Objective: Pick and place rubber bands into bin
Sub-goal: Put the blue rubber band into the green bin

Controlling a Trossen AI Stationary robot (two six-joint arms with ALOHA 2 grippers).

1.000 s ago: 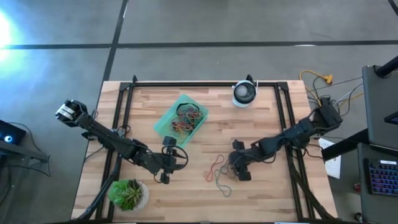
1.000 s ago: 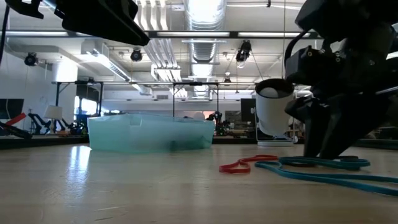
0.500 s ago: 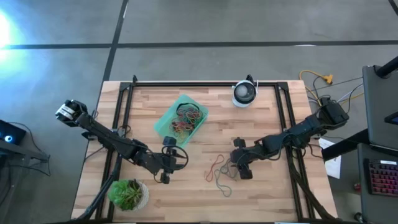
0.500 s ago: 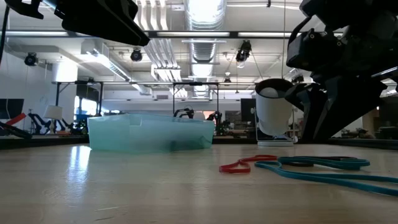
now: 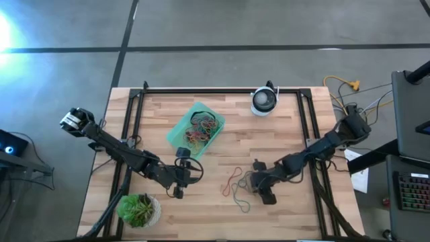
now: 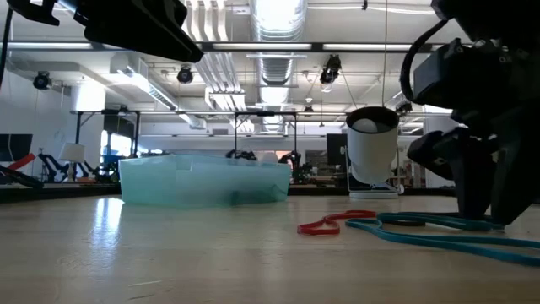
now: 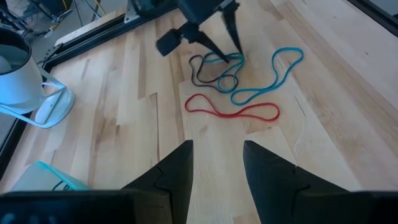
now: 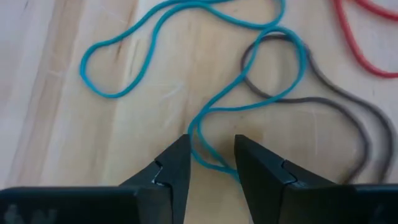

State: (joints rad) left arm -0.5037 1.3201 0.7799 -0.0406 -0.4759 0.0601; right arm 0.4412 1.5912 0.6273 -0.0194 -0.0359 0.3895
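Observation:
Three rubber bands lie loose on the wood near the table's middle: a red one (image 5: pixel 232 180), a long teal one (image 8: pixel 186 56) and a grey one (image 8: pixel 323 106) crossed under it. My right gripper (image 8: pixel 211 158) points steeply down over them, open, with one strand of the teal band running between its fingertips. The teal bin (image 5: pixel 196 129) stands at the far left of centre and holds several bands. My left gripper (image 7: pixel 216 163) hangs open above the table (image 5: pixel 181 183), left of the loose bands, with nothing between its fingers. My right gripper comes from above, slanting down, with one finger on each side of a strand of the teal band (image 8: pixel 202 140) that lies flat on the table. Whether the fingertips touch the strand, I cannot tell.
A white-and-black round device (image 5: pixel 264 101) stands at the far edge, right of the bin. A potted green plant (image 5: pixel 139 210) sits at the near left corner. Black frame rails (image 5: pixel 134 114) run along the table's sides. Bare wood lies between the bin and the loose bands.
My right gripper has shifted a little toward the table's near edge, staying low over the teal band. The three loose bands lie where they were.

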